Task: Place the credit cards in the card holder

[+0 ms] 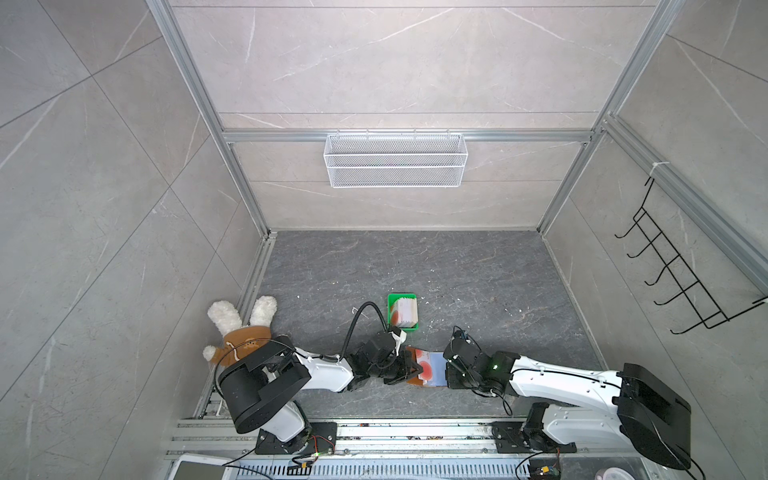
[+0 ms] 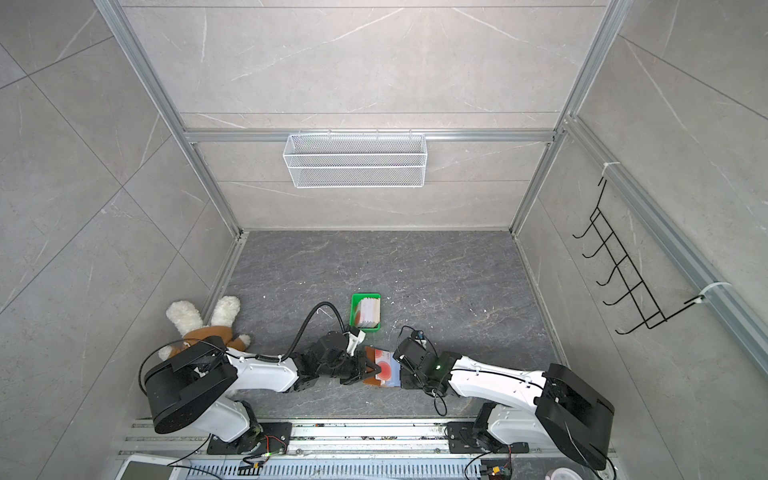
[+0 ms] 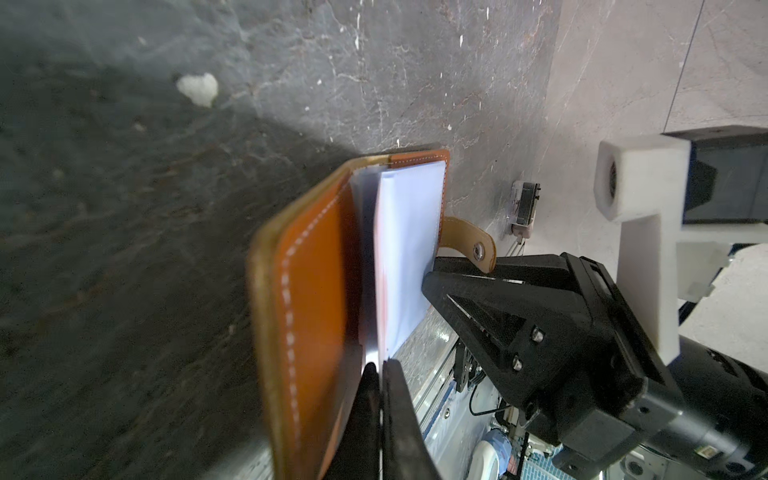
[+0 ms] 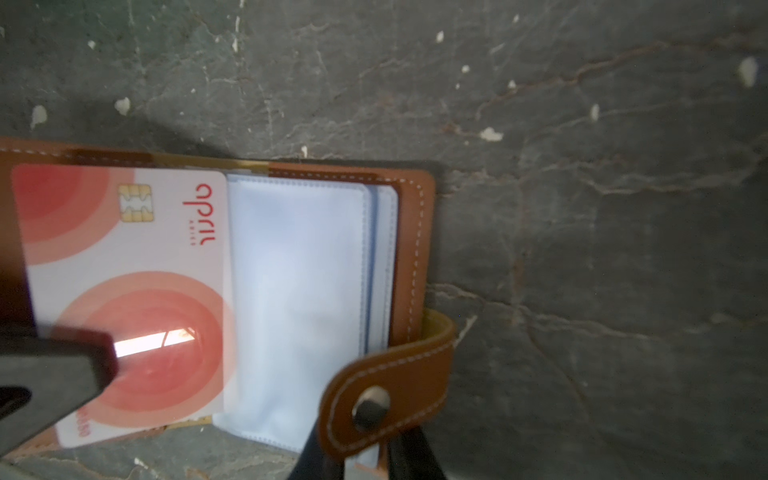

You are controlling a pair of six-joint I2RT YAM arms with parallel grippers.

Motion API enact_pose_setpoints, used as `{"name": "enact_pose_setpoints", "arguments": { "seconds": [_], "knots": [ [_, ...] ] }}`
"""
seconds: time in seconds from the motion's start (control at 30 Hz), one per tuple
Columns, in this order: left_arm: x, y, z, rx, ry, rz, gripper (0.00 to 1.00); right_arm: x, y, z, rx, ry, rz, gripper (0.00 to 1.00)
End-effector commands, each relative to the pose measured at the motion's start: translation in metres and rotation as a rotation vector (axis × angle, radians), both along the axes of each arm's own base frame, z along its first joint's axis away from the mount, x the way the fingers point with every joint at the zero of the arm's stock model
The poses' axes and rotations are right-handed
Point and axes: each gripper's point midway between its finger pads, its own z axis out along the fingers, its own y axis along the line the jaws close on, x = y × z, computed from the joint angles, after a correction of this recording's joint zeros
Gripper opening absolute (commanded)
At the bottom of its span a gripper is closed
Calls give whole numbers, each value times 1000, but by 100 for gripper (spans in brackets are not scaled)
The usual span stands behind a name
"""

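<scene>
Left pincer (image 3: 380,368) is clamped shut on the thin edge of one card (image 4: 124,249). I see that card chip side up over the half of the open holder (image 4: 411,249) nearer the left arm, its far edge meeting the clear sleeves (image 4: 299,270). Whether that edge has entered a sleeve I cannot tell. On the opposite side my right pincer (image 4: 357,455) grips the holder's edge, jaws narrow, with the snap strap (image 4: 386,374) curling over them. In both top views the holder lies on the dark floor (image 1: 478,282) between the two pincers. Just beyond it a green tray (image 1: 390,300) holds the stack (image 1: 405,311). A plush toy (image 1: 241,328) lies by the left arm.
</scene>
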Motion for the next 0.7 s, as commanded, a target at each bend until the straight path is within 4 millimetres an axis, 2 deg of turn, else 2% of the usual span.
{"name": "enact_pose_setpoints", "arguments": {
  "seconds": [0.0, 0.37, 0.67],
  "knots": [
    [-3, 0, 0, -14, 19, -8, 0, -3, -9, -9, -49, 16, -21, 21],
    [-8, 11, -12, 29, 76, 28, 0, -3, -15, -11, -80, 18, -42, 20],
    [-7, 3, -2, -5, 56, -4, 0, -2, -14, -11, -83, 16, -40, 20]
  ]
}}
